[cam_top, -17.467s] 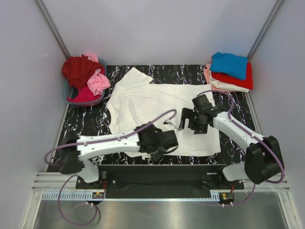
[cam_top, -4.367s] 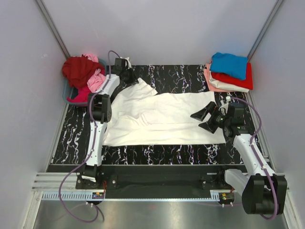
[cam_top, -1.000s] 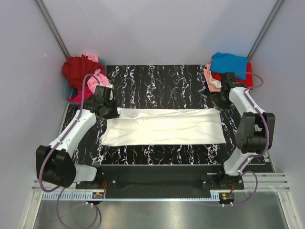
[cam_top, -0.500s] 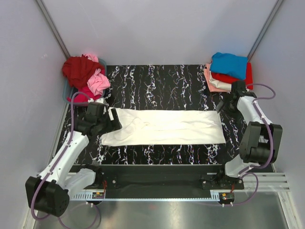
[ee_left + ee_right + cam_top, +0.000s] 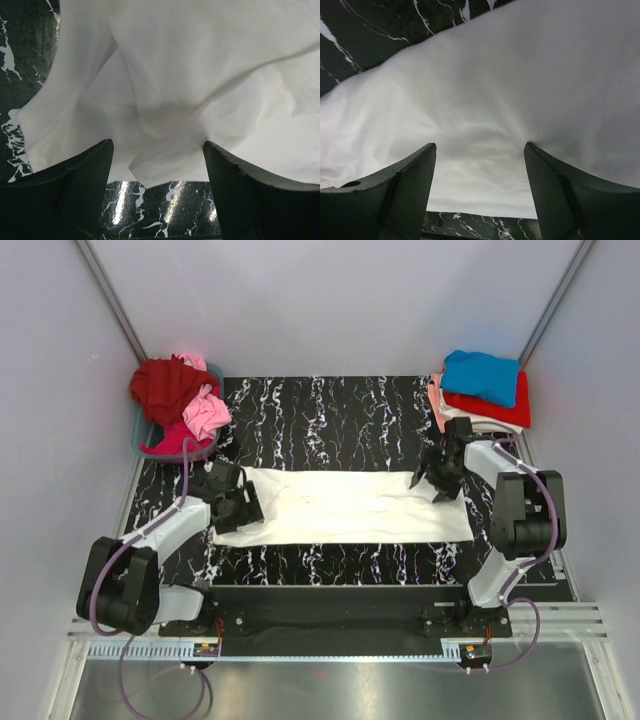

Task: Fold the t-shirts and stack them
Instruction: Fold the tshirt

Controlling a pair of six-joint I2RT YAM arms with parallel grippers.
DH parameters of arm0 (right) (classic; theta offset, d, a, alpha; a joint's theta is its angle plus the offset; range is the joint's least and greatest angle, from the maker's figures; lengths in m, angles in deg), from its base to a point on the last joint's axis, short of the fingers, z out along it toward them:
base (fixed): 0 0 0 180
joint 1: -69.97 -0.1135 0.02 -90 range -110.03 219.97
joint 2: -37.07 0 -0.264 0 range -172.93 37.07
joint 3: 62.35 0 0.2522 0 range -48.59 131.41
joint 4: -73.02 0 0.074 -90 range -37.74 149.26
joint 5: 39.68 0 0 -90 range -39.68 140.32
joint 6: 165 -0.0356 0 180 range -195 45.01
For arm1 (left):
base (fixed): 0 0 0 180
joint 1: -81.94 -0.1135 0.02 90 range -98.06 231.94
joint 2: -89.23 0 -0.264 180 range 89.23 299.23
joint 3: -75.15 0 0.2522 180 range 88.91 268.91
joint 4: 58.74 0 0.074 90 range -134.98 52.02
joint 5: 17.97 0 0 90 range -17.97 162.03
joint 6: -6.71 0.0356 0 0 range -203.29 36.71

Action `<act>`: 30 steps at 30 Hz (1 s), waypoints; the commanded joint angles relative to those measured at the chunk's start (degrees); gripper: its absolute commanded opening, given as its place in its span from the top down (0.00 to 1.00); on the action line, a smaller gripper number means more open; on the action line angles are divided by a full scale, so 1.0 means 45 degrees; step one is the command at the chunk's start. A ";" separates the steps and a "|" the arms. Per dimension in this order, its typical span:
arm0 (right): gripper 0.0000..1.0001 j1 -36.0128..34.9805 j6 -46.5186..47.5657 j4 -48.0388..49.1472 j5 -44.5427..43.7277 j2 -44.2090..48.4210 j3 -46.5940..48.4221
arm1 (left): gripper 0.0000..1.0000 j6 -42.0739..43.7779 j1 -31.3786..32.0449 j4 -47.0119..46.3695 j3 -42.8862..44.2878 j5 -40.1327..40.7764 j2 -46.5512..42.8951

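Note:
A white t-shirt [image 5: 345,505] lies folded into a long band across the black marbled table [image 5: 330,410]. My left gripper [image 5: 243,508] is open over the band's left end, its fingers pressing on bunched white cloth [image 5: 165,100]. My right gripper [image 5: 432,483] is open over the band's right end, its fingers set down on smooth white cloth [image 5: 485,110]. Neither gripper holds cloth between its fingers. A stack of folded shirts [image 5: 482,390], blue on red on pale ones, sits at the back right corner.
A blue basket [image 5: 178,408] at the back left holds crumpled dark red and pink shirts. Grey walls close the table at the back and sides. Bare marbled surface shows behind the band and along the front edge [image 5: 330,565].
The left gripper has come down onto the band's left end. The right gripper has come from the folded stack down and left onto the band's right end.

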 commanded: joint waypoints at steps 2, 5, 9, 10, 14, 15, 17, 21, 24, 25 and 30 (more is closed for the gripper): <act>0.22 0.0044 0.0394 0.0589 0.2252 -0.0576 -0.0590 | 0.23 -0.0135 0.0055 -0.1515 0.0791 0.0535 0.1637; 0.31 -0.0112 0.0240 0.0901 0.3988 -0.1339 -0.1194 | 0.23 0.0060 0.0035 -0.1633 0.1630 0.0613 0.2927; 0.35 -0.1185 -0.0327 0.1411 0.4877 -0.0234 -0.2366 | 0.24 0.0294 0.0035 -0.1518 0.3286 0.0983 0.4509; 0.33 -0.1438 -0.0579 0.1371 0.4740 0.0179 -0.2755 | 0.24 0.0334 0.0035 -0.1361 0.3816 0.1197 0.5286; 0.33 -0.3597 -0.2139 0.1739 0.5286 0.2577 -0.4142 | 0.24 0.0821 0.0132 0.0469 0.8278 0.1473 0.7866; 0.31 -0.4459 -0.2667 0.1916 0.5150 0.3088 -0.4397 | 0.25 0.0880 0.0268 0.0805 0.9145 0.1453 0.8452; 0.30 -0.6721 -0.5221 0.2461 0.4063 0.3988 -0.5120 | 0.25 0.0978 0.0425 0.1798 1.1773 0.1395 1.0190; 0.26 -1.2190 -0.8529 0.4691 0.3158 0.3896 -0.4949 | 0.25 0.1368 0.0913 0.3131 1.6274 0.0655 1.2886; 0.22 -1.2943 -0.8688 0.3759 0.1657 0.3757 -0.4030 | 0.25 0.2068 0.1322 0.3406 1.9128 -0.0614 1.4470; 0.21 -1.2964 -0.8494 0.3406 0.1363 0.3796 -0.3738 | 0.25 0.2227 0.1401 0.3309 1.9579 -0.1294 1.4763; 0.06 -1.2945 -0.6387 0.0653 0.0424 0.3700 -0.1669 | 0.14 0.2833 0.1676 0.1922 2.0539 -0.2435 1.3385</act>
